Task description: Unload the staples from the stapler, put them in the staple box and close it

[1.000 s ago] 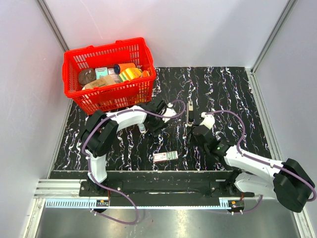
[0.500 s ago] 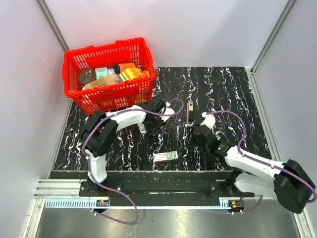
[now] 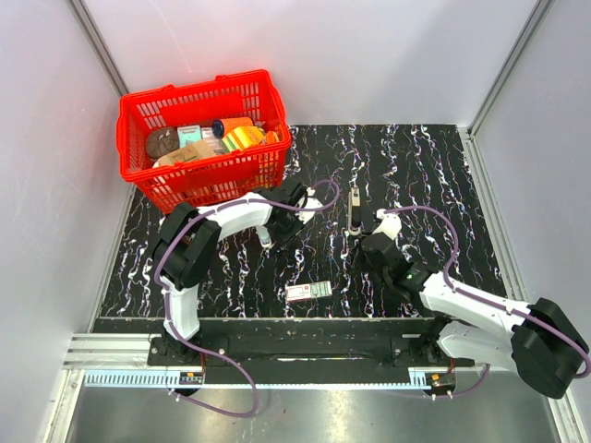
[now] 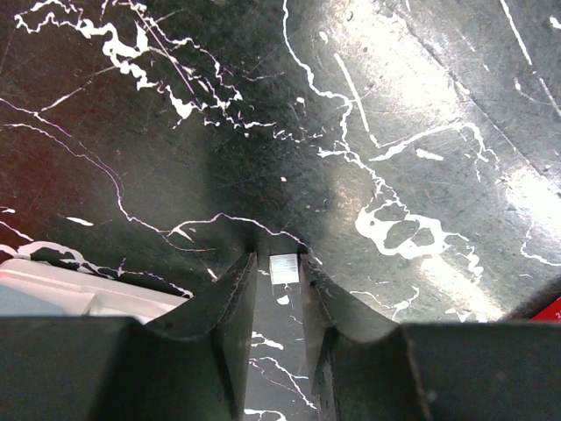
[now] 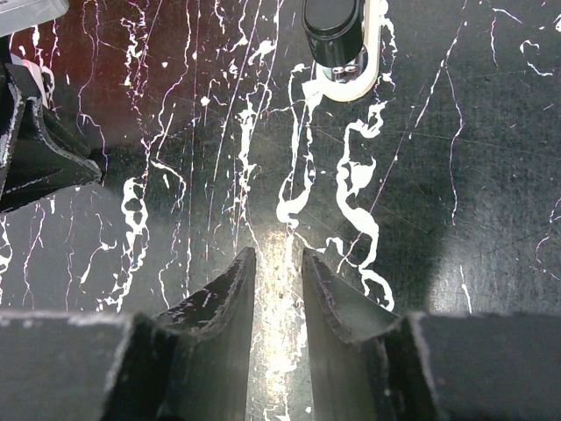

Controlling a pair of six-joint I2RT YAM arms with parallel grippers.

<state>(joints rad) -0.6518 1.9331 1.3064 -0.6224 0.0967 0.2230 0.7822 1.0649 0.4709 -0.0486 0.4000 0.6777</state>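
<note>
A red basket (image 3: 199, 138) full of packets stands at the far left corner of the black marbled surface (image 3: 425, 166). Just in front of its right end, the left gripper (image 4: 278, 261) hangs low over the surface. Its jaws are drawn narrow, with a small silvery strip (image 4: 283, 267) pinched between the tips. Nearer the arms' bases, a flat white-and-red box (image 3: 308, 292) lies by itself.

To the right, the stapler (image 3: 355, 210) lies on the surface near the middle, lengthwise away from the arms, with neither gripper touching it. Its black end with a pale rim shows at the top of the right wrist view. The right gripper (image 5: 279, 256) is just on the near side of the stapler, pointing toward it, its jaws narrow with only bare surface between them.
</note>
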